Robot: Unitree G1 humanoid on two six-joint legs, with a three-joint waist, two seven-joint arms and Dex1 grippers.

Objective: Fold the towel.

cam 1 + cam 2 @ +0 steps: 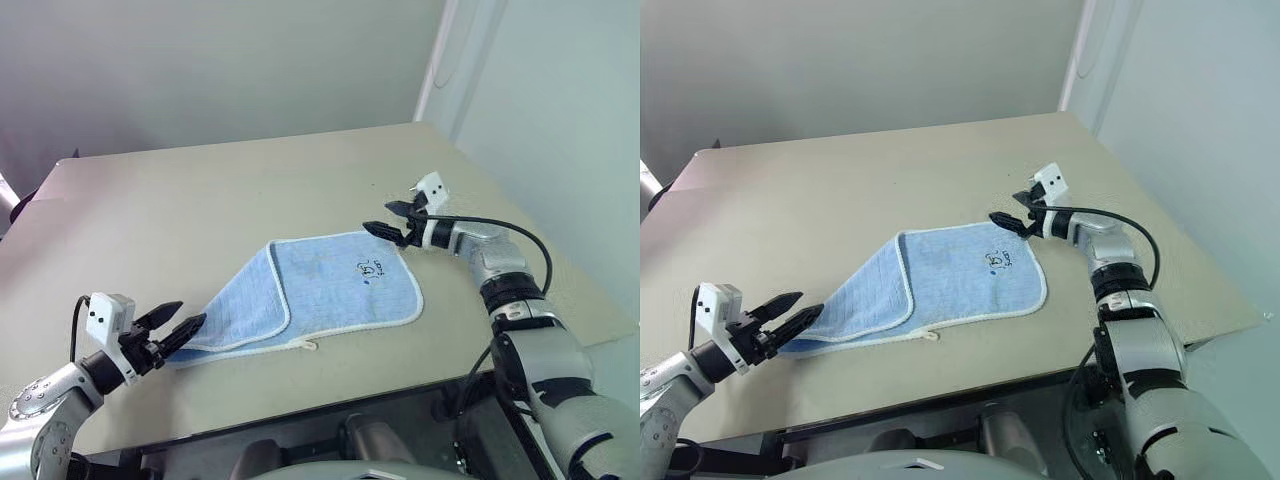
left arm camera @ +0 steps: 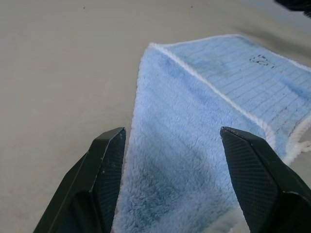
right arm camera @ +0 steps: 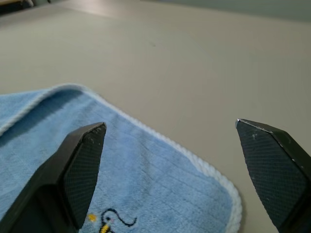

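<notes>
The light blue towel (image 1: 330, 290) lies on the beige table (image 1: 250, 190), its left part folded over so a narrow flap runs toward the near left corner. White edging borders it, a small dark emblem (image 1: 372, 267) sits near the far right corner, and a little white loop (image 1: 308, 345) sticks out at the near edge. My left gripper (image 1: 185, 322) is open at the towel's near left tip, with the cloth (image 2: 180, 160) lying between its spread fingers. My right gripper (image 1: 392, 220) is open just above the far right corner (image 3: 214, 194).
The table's near edge (image 1: 300, 420) runs just in front of the towel and its right edge (image 1: 560, 250) passes to the right of my right arm. Bare tabletop stretches behind and to the left of the towel. A pale wall with a white pipe (image 1: 435, 60) stands behind.
</notes>
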